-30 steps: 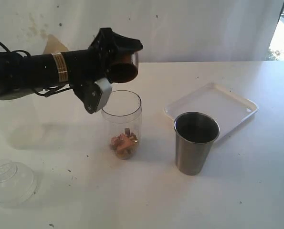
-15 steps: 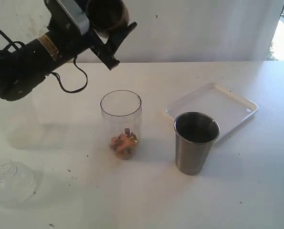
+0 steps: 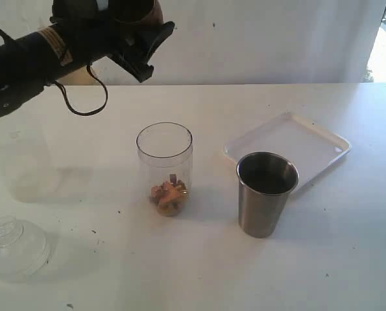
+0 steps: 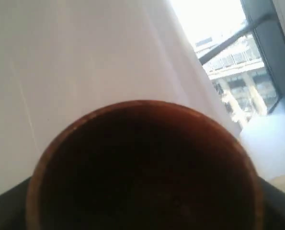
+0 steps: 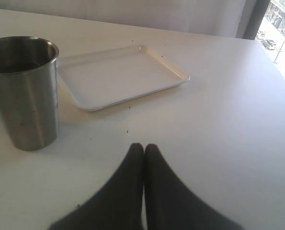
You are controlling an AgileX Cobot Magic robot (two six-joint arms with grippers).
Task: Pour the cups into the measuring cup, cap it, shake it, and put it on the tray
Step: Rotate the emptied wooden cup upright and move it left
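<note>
Measuring cup (image 3: 165,162), clear and uncapped, stands upright on the white worktop (image 3: 199,272) just left of the centre of the exterior view, with a small heap of brownish and orange bits (image 3: 169,194) lying in its rounded bottom. To its right, near but apart, the steel tumbler (image 3: 265,194) stands upright with its mouth open. Behind the tumbler, towards the right of the frame, the white tray (image 3: 313,139) lies flat and bare. In the upper left of the frame the left hand (image 3: 144,26) is raised well above the worktop against the pale wall (image 3: 277,39). It grips the wooden cup (image 3: 141,8), one black finger running along the cup's lower side and the cup itself partly cut off by the top edge. The lower half of the left wrist view is mostly filled by that cup (image 4: 142,167), its brown rim ringing a dark inside. A clear domed lid (image 3: 14,246) rests on the worktop in the lower left corner, well apart from the measuring cup. A faint translucent shape (image 3: 24,162) at the left edge may be the frosted cup, though it is too pale to be sure. In the right wrist view the right hand (image 5: 143,149) is closed and empty, fingertips pressed together low over the worktop, with the steel tumbler (image 5: 25,91) and the tray (image 5: 123,76) ahead of it.
</note>
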